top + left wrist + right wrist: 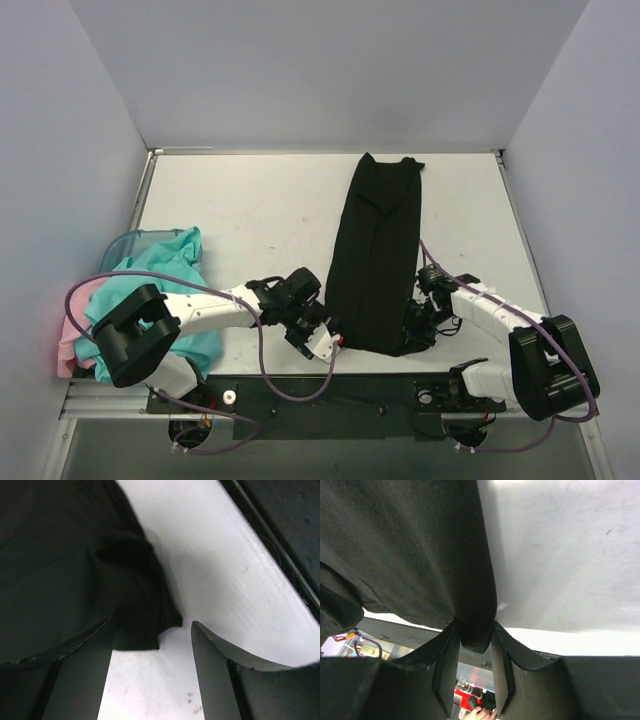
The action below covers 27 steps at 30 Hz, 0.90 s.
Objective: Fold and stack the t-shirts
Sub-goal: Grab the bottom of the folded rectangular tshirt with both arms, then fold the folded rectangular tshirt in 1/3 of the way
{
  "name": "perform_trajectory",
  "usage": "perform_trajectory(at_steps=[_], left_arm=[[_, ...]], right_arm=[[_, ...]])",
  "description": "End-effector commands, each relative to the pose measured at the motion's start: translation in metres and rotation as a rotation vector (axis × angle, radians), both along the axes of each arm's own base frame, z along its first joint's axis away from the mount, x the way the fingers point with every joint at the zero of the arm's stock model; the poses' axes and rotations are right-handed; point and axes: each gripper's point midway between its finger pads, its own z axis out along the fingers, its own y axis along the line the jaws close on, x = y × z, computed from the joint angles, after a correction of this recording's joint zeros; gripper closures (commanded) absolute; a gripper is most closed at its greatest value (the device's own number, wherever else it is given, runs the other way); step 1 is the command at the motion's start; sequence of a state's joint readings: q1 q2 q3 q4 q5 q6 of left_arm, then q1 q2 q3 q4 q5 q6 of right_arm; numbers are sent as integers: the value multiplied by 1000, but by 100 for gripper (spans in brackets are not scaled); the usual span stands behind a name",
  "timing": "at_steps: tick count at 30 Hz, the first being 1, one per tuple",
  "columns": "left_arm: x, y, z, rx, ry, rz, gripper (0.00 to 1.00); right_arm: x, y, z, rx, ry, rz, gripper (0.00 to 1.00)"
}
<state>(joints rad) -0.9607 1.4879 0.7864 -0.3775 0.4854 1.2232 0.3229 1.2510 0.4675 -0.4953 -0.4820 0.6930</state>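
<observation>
One soft black t-shirt [378,250], folded into a long narrow strip, is laid right of centre. Its near edge is pinched by the right gripper [476,630]; the left gripper [150,624] is spread wide, empty.

From above and behind the arm bases [200,415] we looked steeply down on the table [250,200], far enough back to take in all of it. Our left wrist camera sat low and close by the table's front edge, peering between its own fingers [215,670] at a corner of the black t-shirt [375,250]. Our right wrist camera pressed closer still against that shirt's near hem, so all three views shared that near end.
</observation>
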Motion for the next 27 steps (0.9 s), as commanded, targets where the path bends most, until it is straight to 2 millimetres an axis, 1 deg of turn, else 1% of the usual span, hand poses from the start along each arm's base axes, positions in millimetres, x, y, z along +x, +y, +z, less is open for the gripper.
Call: perform_trajectory(at_steps=[1, 2, 3, 4, 5, 6, 7, 9, 10, 11, 12, 13, 14, 15, 16, 17, 18, 19, 20, 21, 22, 23, 24, 25, 26, 27], left_arm=[[9, -22, -12, -87, -84, -3, 28], [15, -25, -12, -99, -110, 8, 29], [20, -24, -16, -87, -129, 16, 37], [23, -24, -17, -84, -154, 9, 46], [26, -23, -20, -73, -170, 10, 67], [29, -24, -19, -78, -186, 11, 81], [33, -24, -19, -74, -202, 27, 100], [43, -29, -8, -94, -231, 61, 100], [49, -34, 2, -108, -235, 91, 100], [53, -34, 10, -114, -219, 129, 100], [60, -47, 30, -156, -213, 153, 100], [64, -40, 31, -129, -158, 204, 100], [70, -55, 55, -182, -134, 205, 100], [85, -59, 71, -195, -87, 263, 100], [90, -60, 76, -203, -43, 279, 100], [108, -62, 88, -214, -4, 334, 100], [113, -65, 83, -207, 39, 343, 100], [135, -65, 100, -229, 46, 392, 100], [143, -67, 89, -207, 77, 409, 100], [163, -68, 106, -234, 67, 441, 100], [173, -71, 98, -218, 79, 451, 100], [188, -70, 108, -231, 67, 472, 100], [199, -72, 97, -208, 77, 488, 100], [211, -74, 103, -215, 74, 504, 100], [220, -76, 93, -197, 86, 521, 100], [235, -77, 101, -209, 86, 553, 100]], right_arm=[[-4, 1, -9, -14, 28, -25, 80], [-2, 1, -8, -11, 24, -25, 83], [0, 2, -8, -9, 21, -23, 89], [4, 4, -6, -3, 13, -20, 92], [6, 5, -4, 4, 6, -19, 98], [12, 7, 0, 10, -10, -17, 100], [13, 6, 3, 10, -11, -15, 100], [26, 8, 16, 24, -48, -14, 100], [30, 7, 20, 29, -57, -21, 100], [37, 8, 30, 44, -83, -15, 100], [41, 6, 35, 51, -84, -37, 100], [54, 7, 47, 67, -126, -33, 100], [62, 3, 54, 72, -138, -58, 100], [76, 1, 63, 82, -176, -57, 100], [87, -3, 68, 82, -188, -79, 100], [103, -8, 77, 78, -232, -80, 100], [111, -10, 76, 71, -224, -81, 100], [127, -12, 86, 72, -261, -72, 100], [132, -14, 82, 70, -237, -67, 100], [148, -16, 90, 73, -268, -64, 100], [155, -18, 85, 65, -254, -67, 100], [172, -21, 93, 65, -286, -69, 100], [183, -23, 90, 64, -277, -71, 100], [196, -24, 98, 66, -308, -68, 100], [212, -24, 102, 69, -322, -67, 100], [220, -26, 103, 68, -330, -67, 100]])
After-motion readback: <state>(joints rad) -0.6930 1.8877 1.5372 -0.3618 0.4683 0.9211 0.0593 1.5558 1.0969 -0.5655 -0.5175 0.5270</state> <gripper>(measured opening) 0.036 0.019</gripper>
